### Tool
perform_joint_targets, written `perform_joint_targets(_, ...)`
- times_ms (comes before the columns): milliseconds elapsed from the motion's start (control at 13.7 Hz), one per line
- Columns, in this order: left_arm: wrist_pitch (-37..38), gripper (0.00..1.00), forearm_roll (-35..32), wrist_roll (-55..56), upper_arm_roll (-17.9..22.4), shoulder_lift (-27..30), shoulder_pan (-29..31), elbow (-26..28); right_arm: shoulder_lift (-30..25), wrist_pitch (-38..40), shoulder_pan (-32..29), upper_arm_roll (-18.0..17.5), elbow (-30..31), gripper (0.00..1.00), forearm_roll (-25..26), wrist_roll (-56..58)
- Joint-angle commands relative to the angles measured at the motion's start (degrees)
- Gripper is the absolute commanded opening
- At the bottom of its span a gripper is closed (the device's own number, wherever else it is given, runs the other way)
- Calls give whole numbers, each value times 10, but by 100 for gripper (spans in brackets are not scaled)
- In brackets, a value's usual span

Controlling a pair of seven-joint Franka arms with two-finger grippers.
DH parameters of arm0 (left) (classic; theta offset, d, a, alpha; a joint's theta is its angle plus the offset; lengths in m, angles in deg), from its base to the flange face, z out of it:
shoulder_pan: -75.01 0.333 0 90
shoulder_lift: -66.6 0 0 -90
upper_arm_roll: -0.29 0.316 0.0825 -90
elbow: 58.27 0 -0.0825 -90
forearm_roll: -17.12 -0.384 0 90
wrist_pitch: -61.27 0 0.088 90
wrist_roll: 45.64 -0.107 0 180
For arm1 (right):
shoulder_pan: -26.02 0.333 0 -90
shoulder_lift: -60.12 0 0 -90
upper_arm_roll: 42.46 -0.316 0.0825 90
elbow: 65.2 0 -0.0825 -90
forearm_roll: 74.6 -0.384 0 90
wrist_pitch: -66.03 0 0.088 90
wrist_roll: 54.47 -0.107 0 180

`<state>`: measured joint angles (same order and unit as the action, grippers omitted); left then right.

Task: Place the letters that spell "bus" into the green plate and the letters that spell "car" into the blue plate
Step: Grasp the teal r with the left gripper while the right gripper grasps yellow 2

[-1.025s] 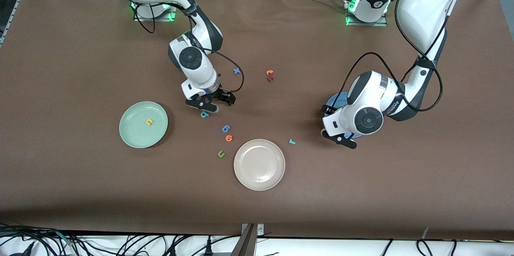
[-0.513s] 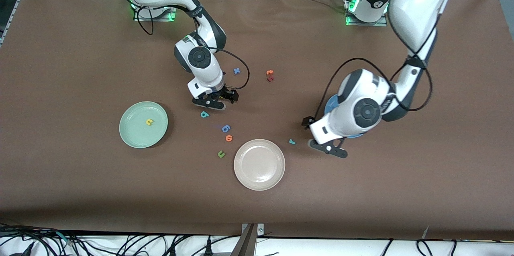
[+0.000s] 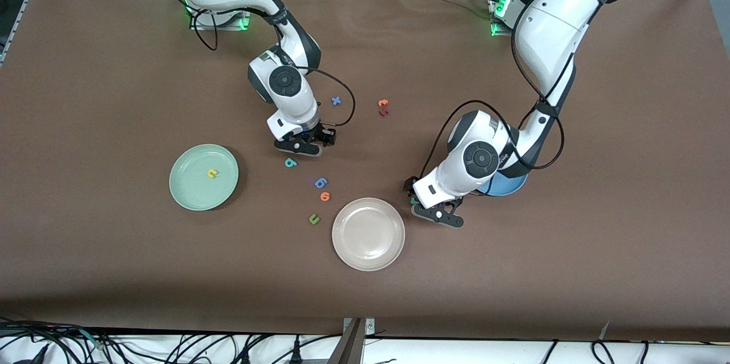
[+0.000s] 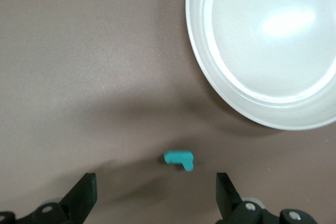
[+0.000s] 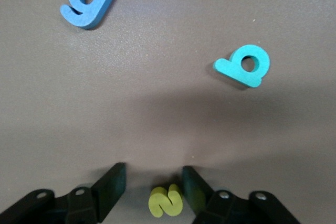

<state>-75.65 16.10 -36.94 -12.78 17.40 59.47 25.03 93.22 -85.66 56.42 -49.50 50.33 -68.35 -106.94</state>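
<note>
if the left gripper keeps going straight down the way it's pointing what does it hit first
Most likely the small teal foam letter "r", lying between the open fingers of the left gripper beside the beige-white plate; otherwise the brown table. Height above it is unclear.

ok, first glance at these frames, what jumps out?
Both arms work at once: the right gripper straddles the yellow "s" beside the teal "b", and the left gripper hangs open over the teal "r" beside the beige-white plate.
</note>
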Motion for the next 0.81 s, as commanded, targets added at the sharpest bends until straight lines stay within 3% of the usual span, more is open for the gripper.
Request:
perform_joint_targets(0, -18, 100, 1, -32, 12, -22, -14, -24, 6, -6, 1, 1, 7, 50, 13, -9)
perform_joint_targets(220, -34, 99, -10, -44, 12, -28, -33, -24, 6, -7, 4, 0, 8, 53, 13, -12)
perform_joint_targets(293, -34, 96, -28, -44, 11, -27, -35, -24, 6, -6, 7, 0, 8, 59, 14, -11)
perform_joint_targets(439, -34, 82, -51, -47, 11, -29, -35, -23, 6, -4, 9, -3, 12, 61, 17, -2)
perform_joint_targets(513, -34, 67, -52, -45, 11, -29, -37, -23, 6, -4, 9, -9, 13, 61, 18, 17)
perform_joint_targets(586, -34, 60, -53, -45, 11, -30, -38, -23, 6, -3, 9, -10, 15, 61, 18, 36)
perform_joint_targets(732, -34, 57, -52, -45, 11, -32, -38, -23, 6, -1, 9, -10, 15, 61, 18, 48)
